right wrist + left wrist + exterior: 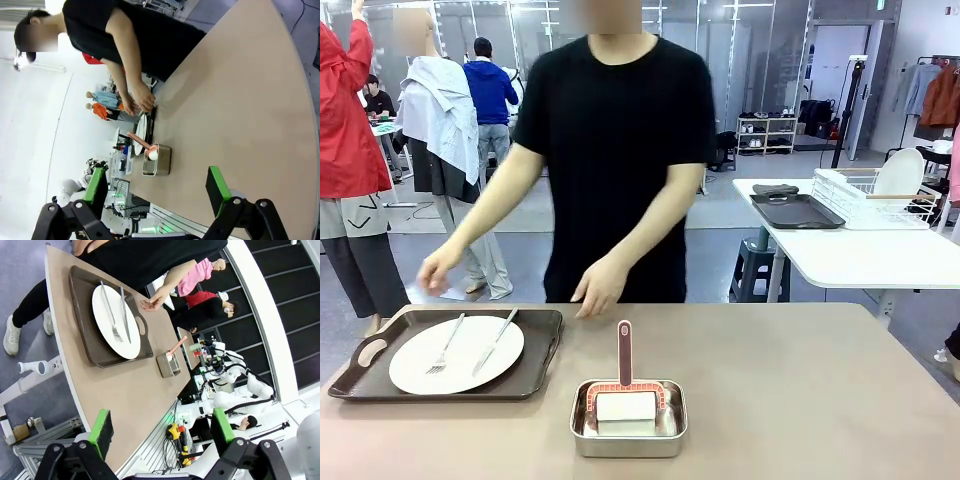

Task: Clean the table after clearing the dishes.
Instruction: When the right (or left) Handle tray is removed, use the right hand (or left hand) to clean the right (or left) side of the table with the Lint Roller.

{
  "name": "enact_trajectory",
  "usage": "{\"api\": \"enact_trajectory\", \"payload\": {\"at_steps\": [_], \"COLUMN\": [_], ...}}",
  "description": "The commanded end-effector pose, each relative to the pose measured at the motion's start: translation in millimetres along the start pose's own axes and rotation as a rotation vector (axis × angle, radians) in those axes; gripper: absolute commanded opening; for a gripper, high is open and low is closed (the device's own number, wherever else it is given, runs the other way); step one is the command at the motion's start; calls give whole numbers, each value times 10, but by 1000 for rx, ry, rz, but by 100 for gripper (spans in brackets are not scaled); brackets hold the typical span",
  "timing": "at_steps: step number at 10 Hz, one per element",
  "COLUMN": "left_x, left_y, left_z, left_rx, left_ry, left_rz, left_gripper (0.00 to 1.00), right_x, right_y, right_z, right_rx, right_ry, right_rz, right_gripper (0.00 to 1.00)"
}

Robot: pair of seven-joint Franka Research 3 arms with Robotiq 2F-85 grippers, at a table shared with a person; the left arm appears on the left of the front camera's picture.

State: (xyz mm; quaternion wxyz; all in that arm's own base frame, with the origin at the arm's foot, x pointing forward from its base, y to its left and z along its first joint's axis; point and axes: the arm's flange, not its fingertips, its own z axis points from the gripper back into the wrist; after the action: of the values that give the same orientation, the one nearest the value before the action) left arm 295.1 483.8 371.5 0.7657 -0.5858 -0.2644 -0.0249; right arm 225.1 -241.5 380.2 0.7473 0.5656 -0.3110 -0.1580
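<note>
The table (800, 400) holds a tray (542, 345) with a plate (408, 372), near a pan (628, 447).

1. Surface (800, 400): plain beige-brown.
2. Tray (540, 348): dark brown.
3. Plate (410, 368): white; fork (445, 347) and knife (495, 340): silver.
4. Pan (628, 441): shiny steel.
5. Brush (625, 385): salmon-red, white block.
6. Shirt (615, 150): black.

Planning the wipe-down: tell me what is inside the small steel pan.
Inside the small square steel pan lies a white block-headed cleaning brush, its pinkish handle sticking out over the far rim. The pan floor beneath the head is covered.
</note>
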Motion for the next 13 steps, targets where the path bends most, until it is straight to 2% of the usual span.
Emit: {"api": "enact_trajectory", "payload": {"at_steps": [1,13], "left_x": [-46,-46], "left_y": [-10,-10], "left_z": [7,7], "left_rx": [19,19], "left_ry": [2,2], "left_rz": [-5,-5], "left_gripper": [100,100], "right_x": [0,0], "right_y": [6,6], "right_z": [-29,-29], "right_rx": [16,16], "right_ry": [-10,-10], "right_rz": [8,8], "right_gripper": [100,100]}}
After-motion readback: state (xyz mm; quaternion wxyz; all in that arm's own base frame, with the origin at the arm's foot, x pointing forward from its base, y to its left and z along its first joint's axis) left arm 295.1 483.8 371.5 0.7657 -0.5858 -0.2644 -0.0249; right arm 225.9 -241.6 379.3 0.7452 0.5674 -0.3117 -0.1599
